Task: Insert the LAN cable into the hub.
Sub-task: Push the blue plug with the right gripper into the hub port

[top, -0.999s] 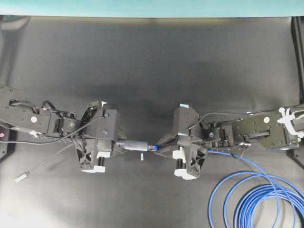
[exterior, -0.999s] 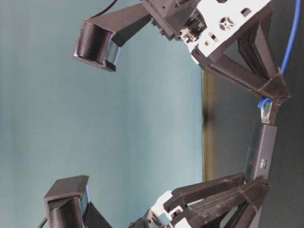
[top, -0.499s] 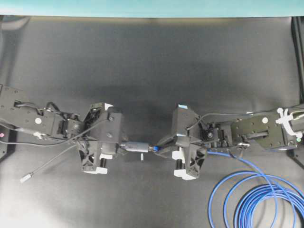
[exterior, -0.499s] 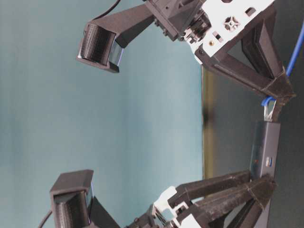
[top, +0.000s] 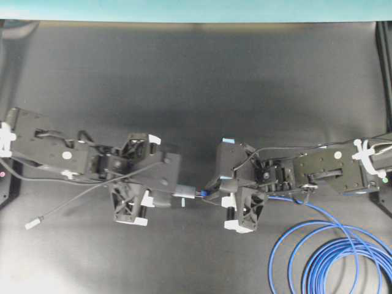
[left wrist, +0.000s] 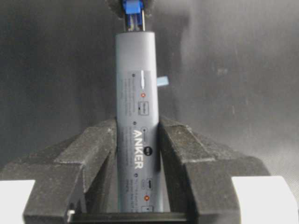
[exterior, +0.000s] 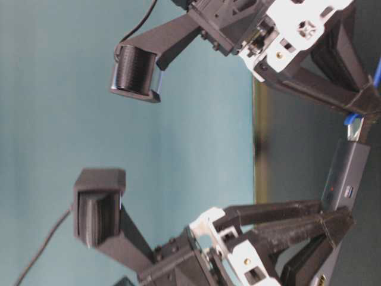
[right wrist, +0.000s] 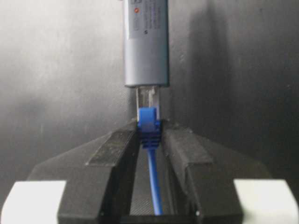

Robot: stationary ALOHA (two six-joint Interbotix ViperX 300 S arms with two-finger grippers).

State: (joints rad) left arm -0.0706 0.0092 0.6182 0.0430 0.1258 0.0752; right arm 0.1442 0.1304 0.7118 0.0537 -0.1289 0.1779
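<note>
The hub (top: 184, 191) is a slim grey bar held level just above the black table. My left gripper (top: 164, 195) is shut on it; in the left wrist view the fingers (left wrist: 187, 149) clamp its sides around the printed logo (left wrist: 136, 93). My right gripper (top: 212, 193) is shut on the blue boot (right wrist: 148, 126) of the LAN cable. The clear plug (right wrist: 149, 99) meets the hub's end face (right wrist: 146, 46), with its tip seemingly just inside the port. The table-level view shows hub (exterior: 348, 176) and plug (exterior: 356, 128) end to end. The blue cable coils (top: 331, 257) at the lower right.
The hub's thin grey cord (top: 67, 208) trails left to a small silver plug (top: 30, 225) on the table. A small pale tape mark (top: 183, 202) lies under the hub. The table's far edge meets a teal wall (top: 196, 9).
My left arm has moved right and turned, so less of the hub shows beyond its fingers. My right gripper has shifted slightly down. The plug is still at the hub's end.
</note>
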